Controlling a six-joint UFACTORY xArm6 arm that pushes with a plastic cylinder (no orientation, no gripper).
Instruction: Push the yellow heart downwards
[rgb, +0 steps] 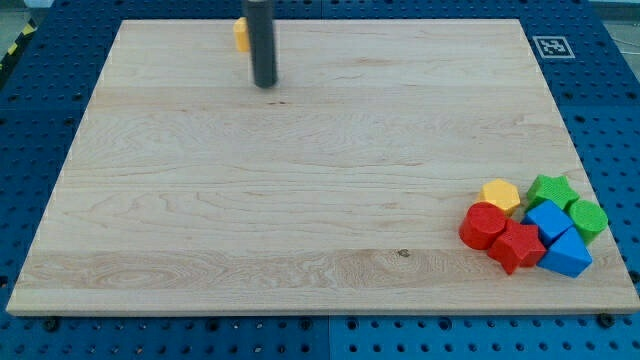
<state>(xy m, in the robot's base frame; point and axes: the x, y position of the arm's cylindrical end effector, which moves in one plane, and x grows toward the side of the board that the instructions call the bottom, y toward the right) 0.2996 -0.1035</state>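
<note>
A pale wooden table (300, 200) lies on a blue pegboard (30, 120). At its far edge, left of centre, the yellow heart (240, 34) sits half hidden behind the rod; my tip (265, 86) rests just near of it. No jaws here. Red, yellow, green and blue blocks (535, 225) cluster near right

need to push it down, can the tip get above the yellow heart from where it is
Probably not easily. The yellow heart sits at the board's top edge, mostly hidden behind the rod; my tip is below-right of it, with little board above.
</note>
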